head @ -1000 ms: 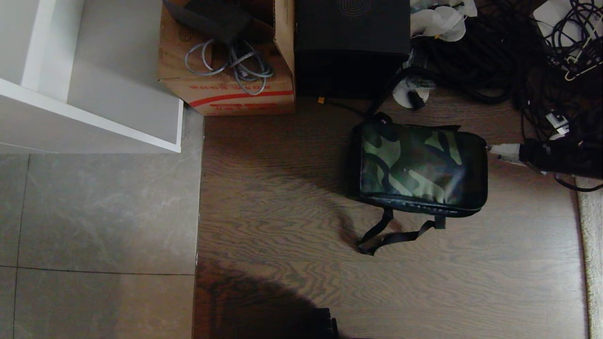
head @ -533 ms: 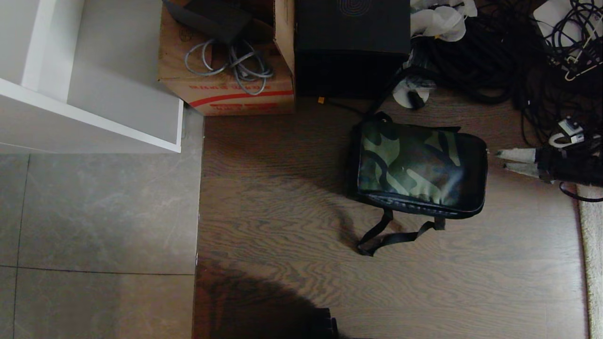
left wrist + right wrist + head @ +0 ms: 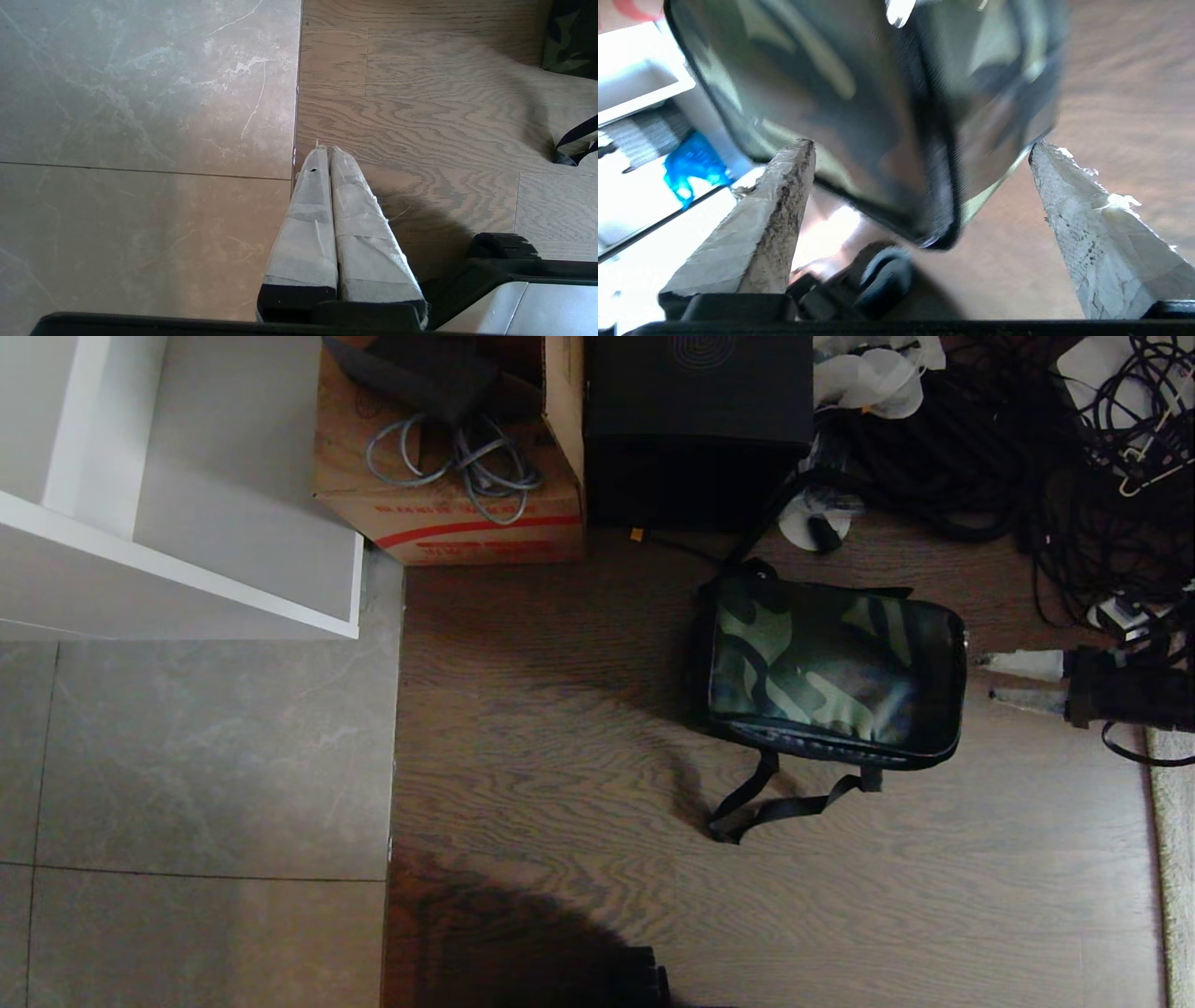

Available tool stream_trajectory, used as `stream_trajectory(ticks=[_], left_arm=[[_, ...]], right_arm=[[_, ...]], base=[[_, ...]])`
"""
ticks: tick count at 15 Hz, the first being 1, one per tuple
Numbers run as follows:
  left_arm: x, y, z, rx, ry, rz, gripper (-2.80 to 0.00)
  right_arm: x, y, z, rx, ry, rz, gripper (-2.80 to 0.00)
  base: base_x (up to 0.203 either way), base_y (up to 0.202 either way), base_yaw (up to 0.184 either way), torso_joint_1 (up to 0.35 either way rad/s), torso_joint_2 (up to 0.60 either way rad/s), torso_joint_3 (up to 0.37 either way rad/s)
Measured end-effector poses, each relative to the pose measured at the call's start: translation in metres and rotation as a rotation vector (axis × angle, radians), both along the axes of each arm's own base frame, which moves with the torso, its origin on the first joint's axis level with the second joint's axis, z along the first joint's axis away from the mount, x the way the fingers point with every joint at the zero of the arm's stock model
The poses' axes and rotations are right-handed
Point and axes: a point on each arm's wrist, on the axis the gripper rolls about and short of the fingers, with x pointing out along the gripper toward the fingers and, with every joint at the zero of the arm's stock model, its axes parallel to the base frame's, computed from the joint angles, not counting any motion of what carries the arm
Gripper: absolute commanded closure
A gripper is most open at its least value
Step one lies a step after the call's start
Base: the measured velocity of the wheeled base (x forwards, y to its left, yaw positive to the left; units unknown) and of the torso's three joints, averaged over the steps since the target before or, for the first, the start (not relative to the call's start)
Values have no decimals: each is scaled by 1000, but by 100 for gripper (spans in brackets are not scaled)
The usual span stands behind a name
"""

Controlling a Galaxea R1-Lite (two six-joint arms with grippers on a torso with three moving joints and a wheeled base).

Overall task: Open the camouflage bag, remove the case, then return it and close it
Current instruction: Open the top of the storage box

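Observation:
The camouflage bag lies closed on the wood floor, its black shoulder strap trailing toward me. My right gripper hovers slanted just off the bag's right end, open, its two taped fingers apart and holding nothing. In the right wrist view the bag fills the space ahead of the right gripper, with a gap between its corner and both fingers. The case is out of view. My left gripper hangs shut over the seam between tile and wood, far from the bag.
A brown cardboard box with grey cables and a tall black box stand behind the bag. A tangle of black cables lies at the back right. A white shelf unit is at the left, a rug edge at the right.
My right gripper has opened wide and shifted slightly toward me. The bag has settled slightly. The left arm has not moved.

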Motion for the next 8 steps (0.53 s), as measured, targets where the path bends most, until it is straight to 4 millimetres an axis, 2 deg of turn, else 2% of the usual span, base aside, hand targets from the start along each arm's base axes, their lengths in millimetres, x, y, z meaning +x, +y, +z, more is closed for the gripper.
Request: stream_trajectory(ticks=[8], left_arm=[[0, 0, 0, 0, 0, 0, 0]], right_arm=[[-11, 36, -3, 31, 62, 71, -280]], base=[[0, 0, 0, 0, 0, 0]])
